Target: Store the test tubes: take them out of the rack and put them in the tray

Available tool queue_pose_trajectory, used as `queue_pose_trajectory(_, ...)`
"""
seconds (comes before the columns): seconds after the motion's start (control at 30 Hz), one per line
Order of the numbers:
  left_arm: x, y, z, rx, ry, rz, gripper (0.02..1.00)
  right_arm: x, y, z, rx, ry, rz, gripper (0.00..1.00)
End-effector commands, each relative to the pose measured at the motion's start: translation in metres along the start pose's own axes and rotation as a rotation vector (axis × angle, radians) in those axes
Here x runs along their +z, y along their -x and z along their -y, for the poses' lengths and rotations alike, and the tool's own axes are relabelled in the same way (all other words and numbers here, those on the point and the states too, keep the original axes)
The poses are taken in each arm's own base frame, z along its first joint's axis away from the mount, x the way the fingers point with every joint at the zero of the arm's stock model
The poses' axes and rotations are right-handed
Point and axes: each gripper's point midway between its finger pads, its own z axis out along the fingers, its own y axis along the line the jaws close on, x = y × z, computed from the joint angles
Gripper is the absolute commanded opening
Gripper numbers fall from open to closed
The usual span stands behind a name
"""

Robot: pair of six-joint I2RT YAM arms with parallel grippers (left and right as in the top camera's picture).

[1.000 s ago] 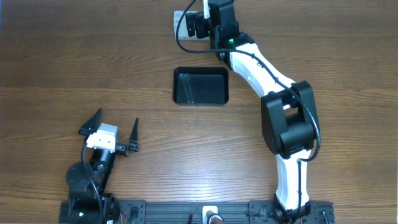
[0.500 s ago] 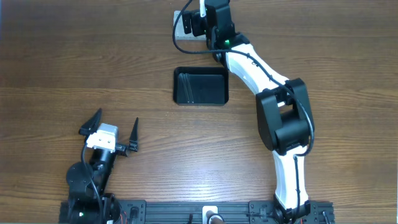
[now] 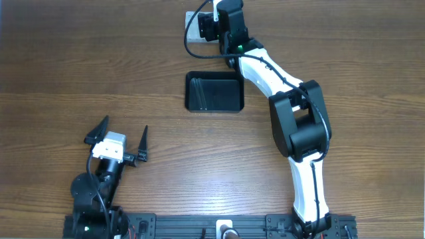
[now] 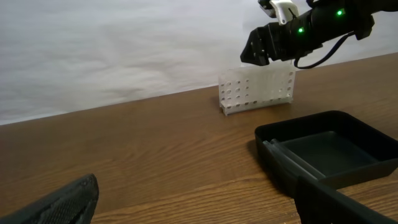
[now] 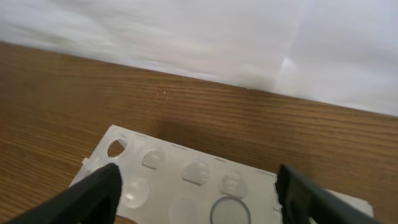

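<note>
Left claw sits near the left arm's base, raised well above the tabletop. Fingers spread wide, nothing between them. In the left wrist view the same claw faces the tray and the rack across bare wood.

Centre: black tray, rectangular, flat on the tabletop, well apart from the left claw. A few clear test tubes lie inside against its left wall, lengthwise. The left wrist view shows the tray with the tubes along that near wall, the rest of the floor bare.

Just beyond the tray: white rack, upright, apart from the tray, partly under the right arm's wrist. From the left wrist view the rack stands near the white backdrop.

Right claw hangs over the rack, arm stretched far across. Right wrist view: claw wide, holding nothing, fingers straddling the rack top. One round clear rim shows in a hole between them; cannot tell if it is a tube.
</note>
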Motion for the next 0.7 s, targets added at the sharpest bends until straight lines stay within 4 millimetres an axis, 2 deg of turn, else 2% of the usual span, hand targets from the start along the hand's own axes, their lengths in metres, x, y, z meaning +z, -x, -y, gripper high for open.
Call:
queue_pose_trajectory(0.03, 0.0, -0.002, 0.001, 0.01, -0.007, 0.0, 1.0, 0.002, 0.001, -0.003, 0.005, -0.013, -0.001, 0.715)
queue_pose_trajectory(0.13, 0.0, -0.002, 0.001, 0.01, -0.007, 0.0, 1.0, 0.002, -0.001, 0.004, 0.018, -0.051, -0.006, 0.669)
queue_pose_trajectory(0.5, 0.0, -0.002, 0.001, 0.01, -0.007, 0.0, 1.0, 0.007, -0.009, 0.005, 0.017, -0.057, -0.017, 0.43)
queue_pose_trajectory(0.7, 0.0, -0.002, 0.001, 0.01, -0.007, 0.0, 0.998, 0.007, -0.009, 0.006, 0.017, -0.059, -0.019, 0.391)
